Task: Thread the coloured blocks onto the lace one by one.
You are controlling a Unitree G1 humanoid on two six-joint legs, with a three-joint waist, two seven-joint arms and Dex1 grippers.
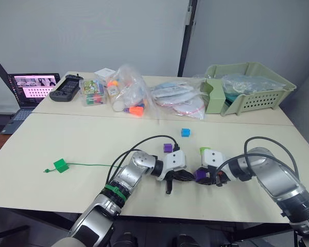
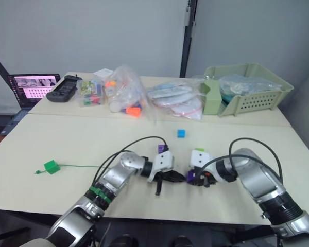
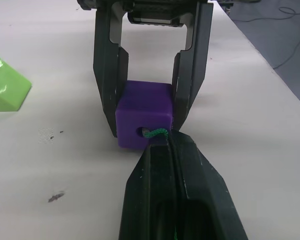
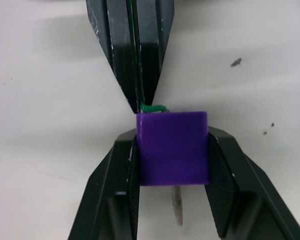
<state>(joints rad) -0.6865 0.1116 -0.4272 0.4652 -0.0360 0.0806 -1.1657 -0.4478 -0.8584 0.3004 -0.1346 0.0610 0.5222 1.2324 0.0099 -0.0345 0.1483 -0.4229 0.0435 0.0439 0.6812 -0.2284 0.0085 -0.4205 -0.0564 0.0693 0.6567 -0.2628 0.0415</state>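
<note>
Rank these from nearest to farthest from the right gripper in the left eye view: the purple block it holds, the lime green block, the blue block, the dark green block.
From the right gripper:
1. Purple block, clamped in its fingers.
2. Lime green block, just beyond it on the table.
3. Blue block, farther toward the bags.
4. Dark green block, far off to the robot's left, on the lace.

purple block (image 3: 142, 117): smooth plastic, slight sheen, matt faces
lace (image 3: 155, 133): braided green cord, rough weave
right gripper (image 4: 172, 150): black fingers, hard plastic look, semi-gloss with fine scuffs
left gripper (image 3: 165, 150): same black semi-gloss finish
lime green block (image 3: 5, 90): glossy plastic
tabletop (image 1: 82, 144): pale, matt, smooth, a few dark specks
basket (image 1: 257, 100): pale green plastic, slotted walls
bags (image 1: 177, 98): clear crinkled film, shiny
</note>
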